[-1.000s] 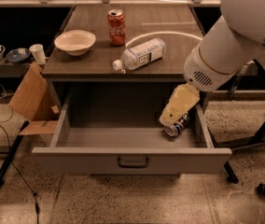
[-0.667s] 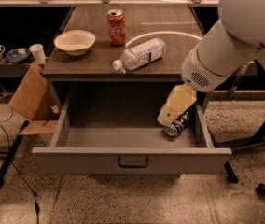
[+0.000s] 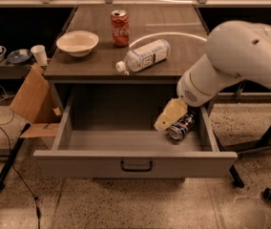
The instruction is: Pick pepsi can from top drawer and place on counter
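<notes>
- The gripper (image 3: 170,116), a cream-coloured claw at the end of the bulky white arm (image 3: 240,56), hung inside the open top drawer (image 3: 85,162), in its right part and pointing down and to the left.
- Whether the claw was apart or together could not be told, but it was not clamped on anything.
- The pepsi can (image 3: 183,125) sat just to the right of the claw, touching or overlapping it. It was tilted, with its silver top turned down towards the drawer front, close to the drawer's right wall.
- The drawer was pulled well out from the grey cabinet, its dark handle (image 3: 136,166) centred on the flat front panel.
- Above it, the counter (image 3: 92,63) carried a pale bowl (image 3: 77,43) at the left and an upright red Coca-Cola can (image 3: 120,28) further back near the middle.
- A clear water bottle (image 3: 143,56) lay on its side, its white cap towards the counter's front edge.
- To the left of the cabinet stood an open cardboard box (image 3: 28,97).
- Beyond the box, a white cup (image 3: 40,55) stood on a low shelf.
</notes>
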`<action>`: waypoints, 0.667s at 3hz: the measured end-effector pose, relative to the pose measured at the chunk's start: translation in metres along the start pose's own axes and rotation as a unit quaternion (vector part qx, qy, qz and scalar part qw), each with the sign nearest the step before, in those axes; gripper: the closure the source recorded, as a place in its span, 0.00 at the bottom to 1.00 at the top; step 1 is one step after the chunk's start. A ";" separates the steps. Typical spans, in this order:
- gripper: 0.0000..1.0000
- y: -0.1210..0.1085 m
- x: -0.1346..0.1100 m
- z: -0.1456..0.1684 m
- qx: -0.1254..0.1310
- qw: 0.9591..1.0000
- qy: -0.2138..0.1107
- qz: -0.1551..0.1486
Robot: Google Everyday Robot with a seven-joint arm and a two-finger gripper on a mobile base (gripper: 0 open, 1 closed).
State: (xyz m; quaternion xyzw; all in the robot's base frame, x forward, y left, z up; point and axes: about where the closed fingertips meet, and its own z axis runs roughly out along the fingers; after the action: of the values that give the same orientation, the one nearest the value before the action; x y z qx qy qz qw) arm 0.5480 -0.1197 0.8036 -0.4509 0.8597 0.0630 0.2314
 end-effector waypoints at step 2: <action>0.00 -0.032 0.025 0.082 0.016 0.998 0.016 0.066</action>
State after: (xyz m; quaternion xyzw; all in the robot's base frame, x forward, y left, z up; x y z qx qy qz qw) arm 0.5889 -0.1312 0.7230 -0.3909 0.8920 0.0569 0.2198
